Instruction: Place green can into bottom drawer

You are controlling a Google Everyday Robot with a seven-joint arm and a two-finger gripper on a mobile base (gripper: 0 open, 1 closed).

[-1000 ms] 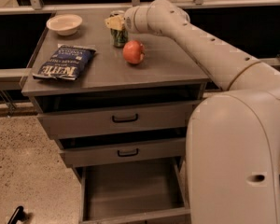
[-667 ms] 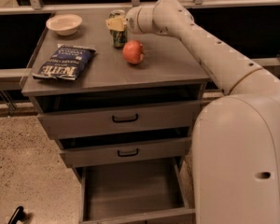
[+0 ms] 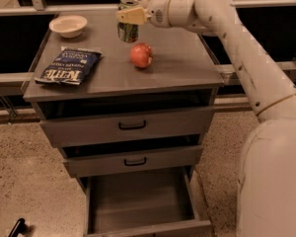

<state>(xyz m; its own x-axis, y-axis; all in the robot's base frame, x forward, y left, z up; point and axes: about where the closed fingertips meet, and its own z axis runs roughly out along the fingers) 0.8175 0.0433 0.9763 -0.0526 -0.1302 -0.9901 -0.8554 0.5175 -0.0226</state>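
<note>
The green can (image 3: 128,31), with a silver top, is held upright in my gripper (image 3: 131,17) just above the back middle of the cabinet top (image 3: 177,68). The gripper's pale fingers (image 3: 133,16) are shut around the can's upper part. My arm reaches in from the right. The bottom drawer (image 3: 138,201) is pulled open at the foot of the cabinet and shows a plain grey inside with nothing in it. It lies well below and in front of the can.
A red apple (image 3: 141,56) sits just in front of the can. A blue chip bag (image 3: 68,65) lies at the front left and a white bowl (image 3: 68,25) at the back left. The two upper drawers (image 3: 132,125) with black handles stand slightly ajar.
The gripper has lifted the green can a little off the cabinet top and slightly right. The apple, bag and bowl have not moved.
</note>
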